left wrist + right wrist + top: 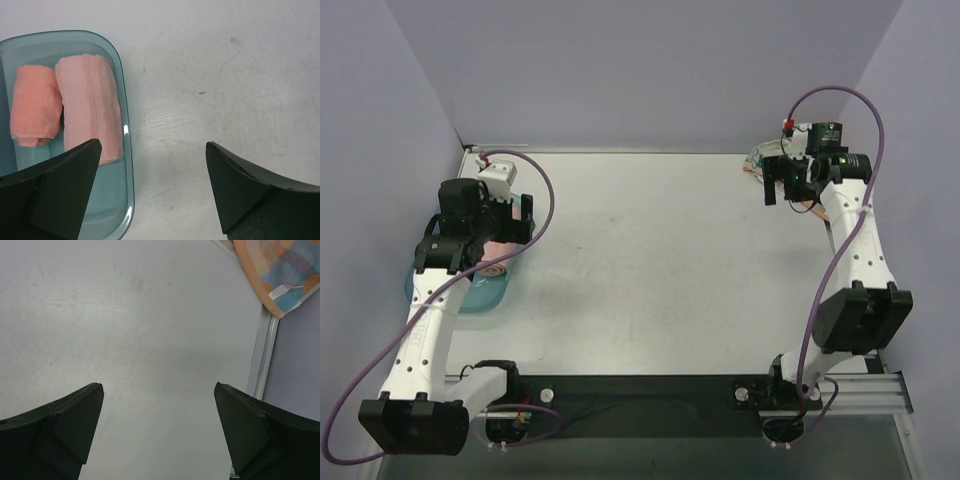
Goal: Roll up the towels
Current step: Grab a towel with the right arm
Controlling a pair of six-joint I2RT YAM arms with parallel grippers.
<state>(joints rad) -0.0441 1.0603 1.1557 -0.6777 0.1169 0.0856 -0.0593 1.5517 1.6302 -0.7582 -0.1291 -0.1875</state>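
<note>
**Two Rolls in the Tray, One Towel Loose**

The left gripper and right gripper hovered with jaws wide apart, holding nothing. By the left one, a coral roll and a paler ribbed roll of soft terry lay side by side in a shallow teal plastic tray. A crumpled patchwork-patterned towel lay at the far right corner of the scuffed grey table. Lilac walls stood behind.

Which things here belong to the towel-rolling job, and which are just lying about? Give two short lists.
Job in hand:
- salmon towel, rolled
- pale pink towel, rolled
- patterned towel, not yet rolled

Just lying about:
- tray, holding the two rolled towels
- table
</note>
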